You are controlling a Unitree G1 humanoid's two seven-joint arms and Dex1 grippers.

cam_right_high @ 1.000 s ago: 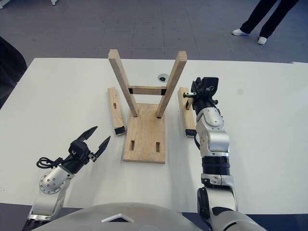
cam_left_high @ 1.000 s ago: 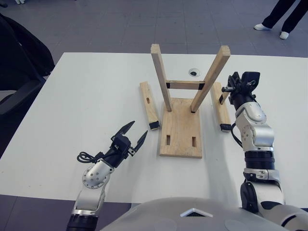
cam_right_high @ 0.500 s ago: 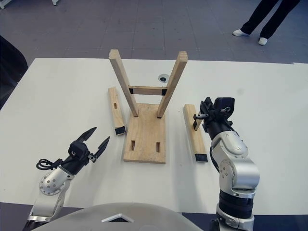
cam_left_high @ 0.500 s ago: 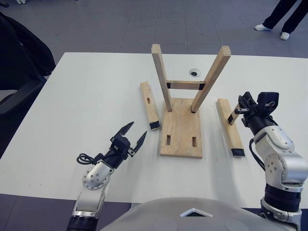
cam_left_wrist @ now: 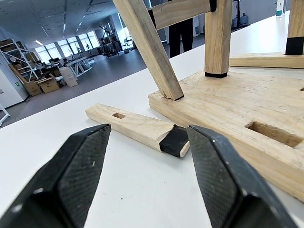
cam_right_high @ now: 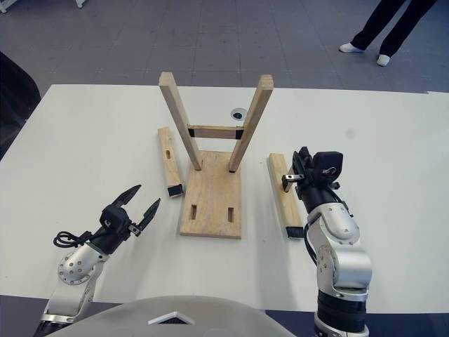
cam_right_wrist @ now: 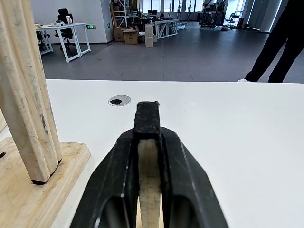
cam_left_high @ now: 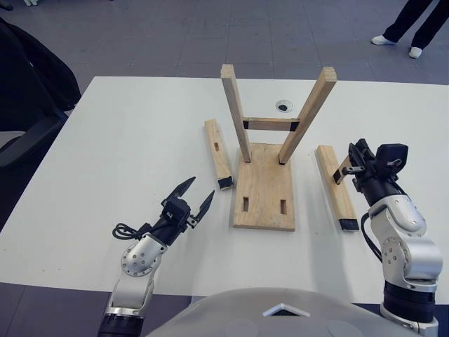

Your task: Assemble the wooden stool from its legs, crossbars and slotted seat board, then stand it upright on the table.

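Note:
The slotted seat board (cam_left_high: 264, 189) lies flat mid-table, with two legs (cam_left_high: 235, 112) standing in its far slots, joined by a crossbar (cam_left_high: 270, 124). One loose leg (cam_left_high: 218, 153) lies left of the board, another (cam_left_high: 335, 186) right of it. My right gripper (cam_left_high: 354, 163) hovers just right of that right leg, shut on a short crossbar (cam_right_wrist: 147, 156) with a black end cap. My left gripper (cam_left_high: 201, 188) rests open near the table's front, left of the board, its fingers (cam_left_wrist: 71, 175) pointing at the left loose leg (cam_left_wrist: 128, 124) and the board (cam_left_wrist: 228, 109).
A round cable hole (cam_left_high: 283, 106) sits in the white table (cam_left_high: 126, 140) behind the standing legs. A dark chair (cam_left_high: 28, 105) stands off the table's left side. The two near slots (cam_left_high: 264, 205) of the board are unfilled.
My right gripper pulled back from beside the standing legs toward the near right with the crossbar. The right loose leg slid nearer and rightward. The left gripper kept still.

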